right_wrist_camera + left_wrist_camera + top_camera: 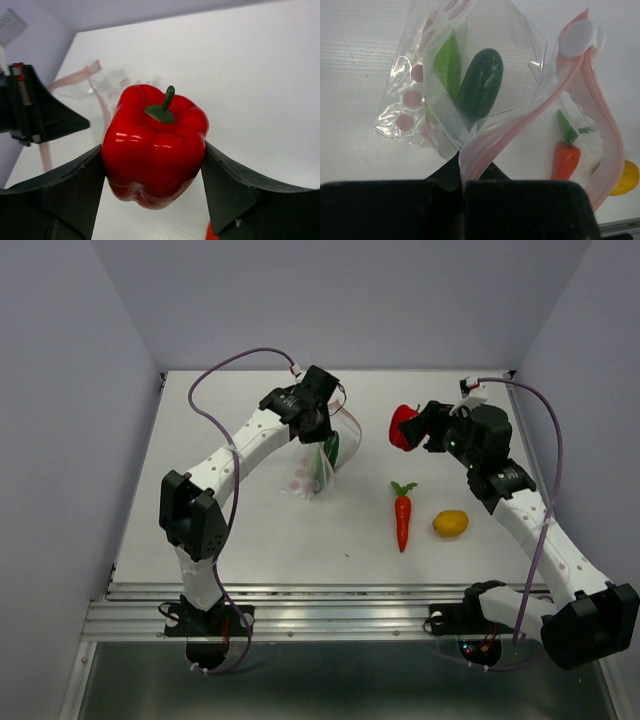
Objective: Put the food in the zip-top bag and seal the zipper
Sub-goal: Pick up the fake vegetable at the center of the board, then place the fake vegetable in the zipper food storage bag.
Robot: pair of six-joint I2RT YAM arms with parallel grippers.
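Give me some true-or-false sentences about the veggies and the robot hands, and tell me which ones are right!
1. The right gripper holds the red pepper. True.
2. The cucumber lies on the table. False: it is inside the bag.
3. The carrot is in the bag. False: it lies on the table, beside the yellow vegetable.
4. The left gripper pinches the bag at its pink zipper. True.
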